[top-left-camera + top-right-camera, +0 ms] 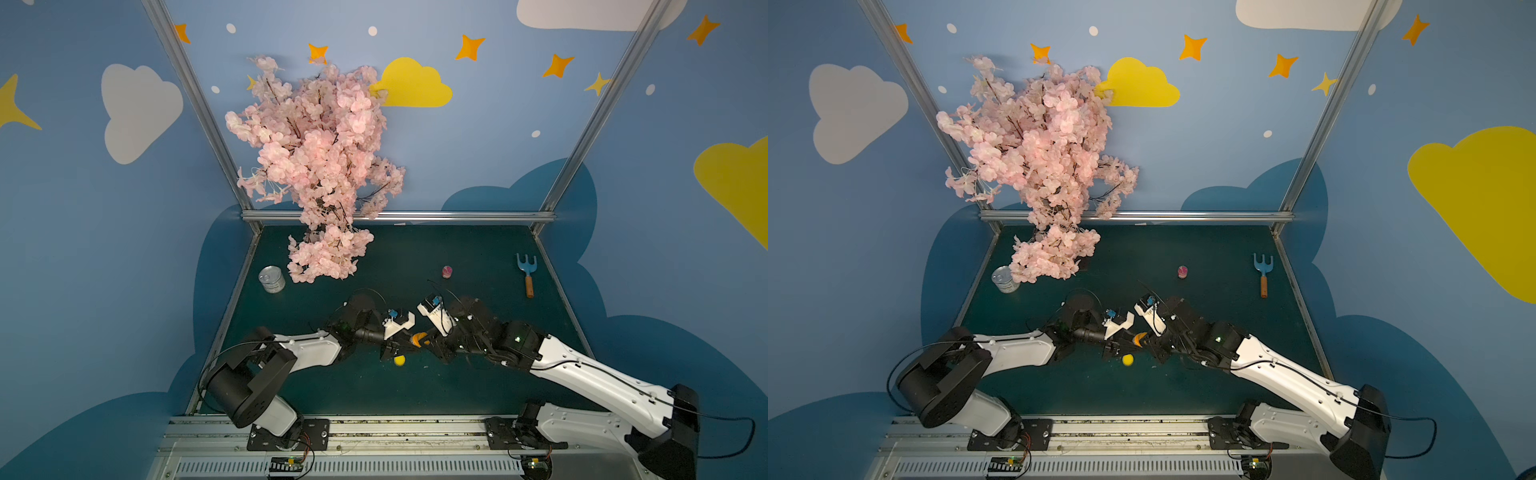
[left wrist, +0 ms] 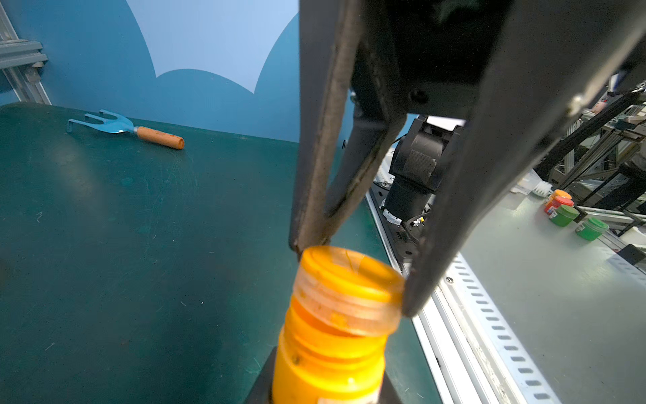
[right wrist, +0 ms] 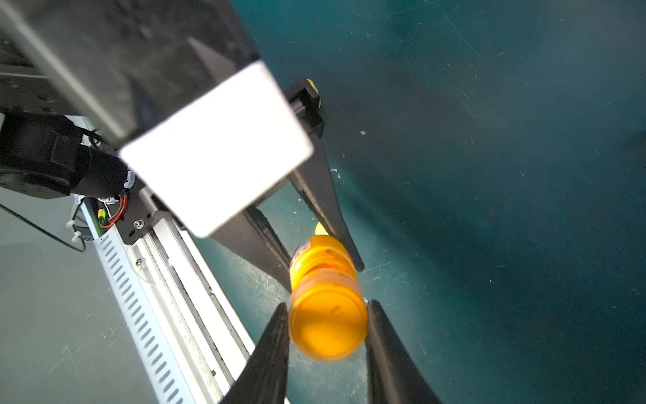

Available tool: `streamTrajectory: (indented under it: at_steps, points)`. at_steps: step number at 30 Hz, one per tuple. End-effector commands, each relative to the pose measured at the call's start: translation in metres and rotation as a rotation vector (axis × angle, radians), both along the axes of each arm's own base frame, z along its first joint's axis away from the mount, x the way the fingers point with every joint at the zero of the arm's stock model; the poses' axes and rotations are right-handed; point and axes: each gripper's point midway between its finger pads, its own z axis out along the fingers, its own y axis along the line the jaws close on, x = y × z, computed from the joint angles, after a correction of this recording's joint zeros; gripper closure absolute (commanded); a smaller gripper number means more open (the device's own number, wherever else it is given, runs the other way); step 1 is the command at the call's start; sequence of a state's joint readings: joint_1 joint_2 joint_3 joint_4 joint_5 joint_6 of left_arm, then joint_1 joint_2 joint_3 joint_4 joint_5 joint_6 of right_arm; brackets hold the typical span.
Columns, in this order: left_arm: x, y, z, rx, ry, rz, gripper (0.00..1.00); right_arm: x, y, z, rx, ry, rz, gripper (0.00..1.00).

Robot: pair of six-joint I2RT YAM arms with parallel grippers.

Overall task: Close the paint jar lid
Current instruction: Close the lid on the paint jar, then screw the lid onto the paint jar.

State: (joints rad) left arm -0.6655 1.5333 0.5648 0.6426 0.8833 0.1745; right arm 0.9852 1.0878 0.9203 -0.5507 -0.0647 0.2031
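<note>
The orange plastic paint jar [image 2: 328, 367] is near the middle of the dark green table mat [image 1: 457, 257], a little toward 6 o'clock. It is held between the two arms and appears lifted off the surface.

The left gripper [image 3: 323, 267] reaches in from 8 o'clock, and its black fingers are clamped on the jar's body. The right gripper [image 3: 327, 305] comes from 4 o'clock and is pinched on the translucent orange screw lid [image 2: 349, 290], one finger on each side of its rim.

In the left wrist view the lid sits crooked on the jar's neck. One side is raised with a dark gap under it, and the threads show below. In both top views only a small orange patch of the jar [image 1: 417, 338] [image 1: 1139, 338] shows where the fingertips meet.

Just toward 6 o'clock of the grippers, a small round yellow thing [image 1: 399, 360] lies on the mat; I cannot tell what it is.

- **2 o'clock:** a blue metal hand rake with a wooden handle [image 1: 527, 272] lies near the mat's edge.
- **Beyond the centre, toward 12 to 1 o'clock:** a small pink pot [image 1: 447, 272] stands alone.
- **10 o'clock:** a silver tin can [image 1: 272, 279] stands close beside the low blossoms of a pink artificial cherry tree [image 1: 320, 166], which rises at 11 o'clock.
</note>
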Motion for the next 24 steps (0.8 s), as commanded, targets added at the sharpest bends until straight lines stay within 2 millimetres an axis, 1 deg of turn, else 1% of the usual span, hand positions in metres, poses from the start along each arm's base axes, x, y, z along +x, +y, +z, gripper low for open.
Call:
streamTrajectory:
  at_steps: [1, 4, 10, 15, 24]
  points:
    - [0.005, -0.003, 0.014, -0.032, -0.040, 0.002, 0.76, -0.008, -0.003, -0.002, 0.005, 0.029, 0.013, 0.71]
    - [0.006, -0.003, 0.015, -0.034, -0.039, 0.002, 0.76, -0.006, -0.002, 0.000, 0.007, 0.019, 0.011, 0.71]
    - [0.005, -0.002, 0.016, -0.035, -0.039, 0.001, 0.76, 0.006, -0.004, -0.004, -0.024, -0.012, -0.032, 0.71]
    - [0.004, -0.002, 0.017, -0.038, -0.040, -0.002, 0.76, 0.008, 0.001, -0.010, -0.031, -0.004, -0.028, 0.71]
    - [0.003, -0.002, 0.019, -0.047, -0.037, -0.012, 0.76, 0.009, 0.011, -0.008, 0.007, -0.008, -0.010, 0.71]
